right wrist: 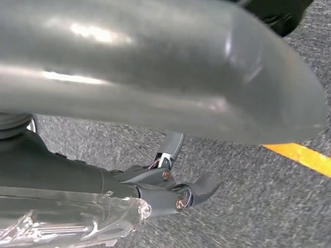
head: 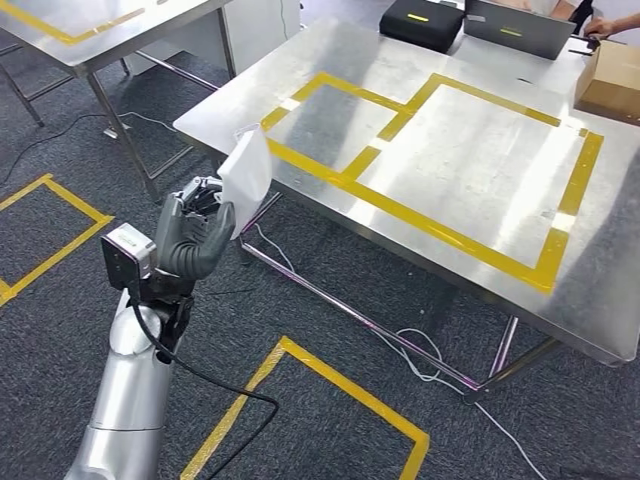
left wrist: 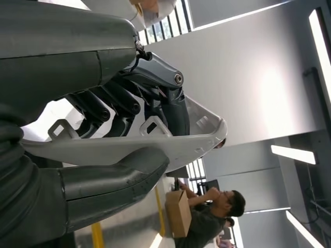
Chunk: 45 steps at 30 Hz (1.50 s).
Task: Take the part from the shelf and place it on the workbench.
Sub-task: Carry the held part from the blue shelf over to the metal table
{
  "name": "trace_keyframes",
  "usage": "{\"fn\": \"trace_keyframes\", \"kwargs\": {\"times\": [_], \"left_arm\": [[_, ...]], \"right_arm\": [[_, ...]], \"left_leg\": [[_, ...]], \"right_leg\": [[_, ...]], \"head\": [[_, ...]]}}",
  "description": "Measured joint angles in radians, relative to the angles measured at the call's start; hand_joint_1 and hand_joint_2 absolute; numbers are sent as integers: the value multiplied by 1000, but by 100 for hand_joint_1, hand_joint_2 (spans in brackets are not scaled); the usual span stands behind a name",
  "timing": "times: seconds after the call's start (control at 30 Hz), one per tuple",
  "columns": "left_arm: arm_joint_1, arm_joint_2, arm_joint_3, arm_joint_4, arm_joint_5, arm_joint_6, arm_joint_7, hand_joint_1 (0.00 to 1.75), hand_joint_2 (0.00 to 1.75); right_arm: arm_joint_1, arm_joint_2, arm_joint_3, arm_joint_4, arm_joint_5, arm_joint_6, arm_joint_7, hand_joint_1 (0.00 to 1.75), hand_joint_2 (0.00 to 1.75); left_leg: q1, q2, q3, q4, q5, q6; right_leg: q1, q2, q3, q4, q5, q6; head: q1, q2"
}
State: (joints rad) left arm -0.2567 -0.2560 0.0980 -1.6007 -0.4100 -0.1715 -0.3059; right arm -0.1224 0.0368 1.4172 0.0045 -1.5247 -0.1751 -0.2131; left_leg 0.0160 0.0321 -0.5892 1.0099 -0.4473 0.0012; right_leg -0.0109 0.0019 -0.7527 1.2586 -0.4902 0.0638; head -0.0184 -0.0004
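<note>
One part, white, is clasped in my left hand near the bench; placement remains outstanding.

The part pinched between the dark grey fingers of the left hand is plain white. Beyond the fingertips, the workbench is bare silver metal marked with yellow tape rectangles. Below the fingers, the carpet is dark grey, speckled, with yellow tape squares. Under the right hand, dark grey too, runs a yellow stripe.
</note>
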Motion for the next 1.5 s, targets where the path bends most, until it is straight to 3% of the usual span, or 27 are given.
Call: {"fn": "trace_keyframes", "kwargs": {"times": [0.03,0.1,0.17,0.23,0.3,0.4,0.43,0.47,0.53,0.6,0.67,0.73,0.8,0.87,0.93,0.97,1.0,1.1,1.17,1.3,1.5], "left_arm": [[0,0,0,0,1,0,0,175,175],[-1,0,0,0,3,0,0,175,175],[-2,1,0,0,4,-1,-1,175,175],[-3,0,-2,0,5,-1,-2,175,175],[-5,0,-3,0,7,-2,-3,175,175],[0,4,-3,0,10,-2,-4,175,175],[2,5,-3,0,10,-2,-4,175,175],[4,6,-3,0,10,-1,-4,175,175],[5,7,-3,0,11,-1,-3,175,175],[3,8,-3,0,11,-1,-2,175,175],[2,8,-3,0,11,-1,-1,175,175],[1,7,-4,0,11,-3,1,175,175],[0,4,-6,0,12,-4,1,175,175],[1,3,-6,0,12,-4,1,175,175],[3,3,-6,0,12,-4,1,175,175],[4,3,-6,0,12,-4,2,175,175],[4,4,-6,0,13,-4,4,175,175],[4,4,-4,-2,19,-4,9,175,175],[3,4,-4,-3,21,-4,12,175,175],[3,5,-3,-5,22,-4,17,175,175],[3,5,-3,-5,22,-4,17,175,175]], "right_arm": [[0,0,0,0,0,-1,0,0,0],[-3,0,0,0,0,-1,-2,0,0],[-6,0,0,0,0,-1,-3,0,0],[-6,0,0,0,0,-1,3,0,0],[-5,0,1,0,0,-2,11,0,0],[-6,0,2,0,0,-2,14,0,0],[-6,0,2,0,0,-3,14,0,0],[-4,0,2,0,0,-3,14,0,0],[-3,0,2,0,0,-5,14,0,0],[-4,0,2,0,0,-6,13,0,0],[-3,0,2,0,0,-8,12,0,0],[2,0,2,0,0,-10,12,0,0],[5,-1,2,0,0,-11,12,0,0],[1,-1,2,0,0,-11,12,0,0],[-1,-1,2,0,0,-14,11,0,0],[-1,-1,2,0,0,-20,10,0,0],[0,-1,2,0,0,-29,11,0,0],[0,-1,5,0,0,-56,26,0,0],[-1,-1,9,0,0,-62,33,0,0],[-1,-2,15,0,1,-66,36,0,0],[-3,-2,22,0,1,-66,36,0,0]], "left_leg": [[0,9,4,0,-3,-3],[-7,25,10,2,-9,-12],[-14,41,14,1,-12,-21],[-13,54,19,-2,-16,-31],[-9,31,7,36,-46,-41],[-7,-18,-82,214,-127,-47],[-7,-23,-108,256,-136,-47],[-7,-26,-119,268,-126,-46],[-6,-36,-88,185,-59,-43],[-2,-66,-33,63,-5,-40],[0,-85,-11,11,2,-32],[0,-73,-9,6,1,-18],[2,-57,-7,3,3,-4],[0,-39,-4,3,1,4],[-4,-19,-2,3,-2,8],[-5,-10,0,3,-4,9],[-5,-3,3,3,-6,8],[-8,10,15,5,-16,-3],[-13,14,17,6,-19,-6],[-16,14,20,-4,-13,6],[-16,14,24,-20,-5,-18]], "right_leg": [[1,-14,38,-65,32,-2],[7,-52,104,-182,68,-9],[12,-61,122,-218,69,-19],[10,-38,119,-221,72,-32],[5,-17,122,-226,76,-44],[2,15,123,-227,76,-54],[2,27,123,-227,76,-54],[2,39,124,-227,76,-54],[0,63,126,-227,76,-51],[1,85,124,-223,75,-41],[2,101,117,-222,76,-29],[-1,107,111,-227,78,-18],[1,71,95,-198,58,-8],[2,21,44,-88,0,-2],[1,6,-15,34,-47,2],[1,5,-24,53,-46,2],[1,4,-12,33,-26,1],[3,-9,93,-159,57,-6],[4,-15,127,-220,70,-11],[4,-10,127,-224,72,-16],[6,-11,125,-224,71,-28]], "head": [[0,0],[1,0],[-2,0],[-4,0],[-6,0],[-11,0],[-13,0],[-13,0],[-13,0],[-14,0],[-16,0],[-17,0],[-11,0],[-5,0],[-4,0],[-4,0],[-4,0],[-5,0],[-6,0],[-7,0],[-6,0]]}}
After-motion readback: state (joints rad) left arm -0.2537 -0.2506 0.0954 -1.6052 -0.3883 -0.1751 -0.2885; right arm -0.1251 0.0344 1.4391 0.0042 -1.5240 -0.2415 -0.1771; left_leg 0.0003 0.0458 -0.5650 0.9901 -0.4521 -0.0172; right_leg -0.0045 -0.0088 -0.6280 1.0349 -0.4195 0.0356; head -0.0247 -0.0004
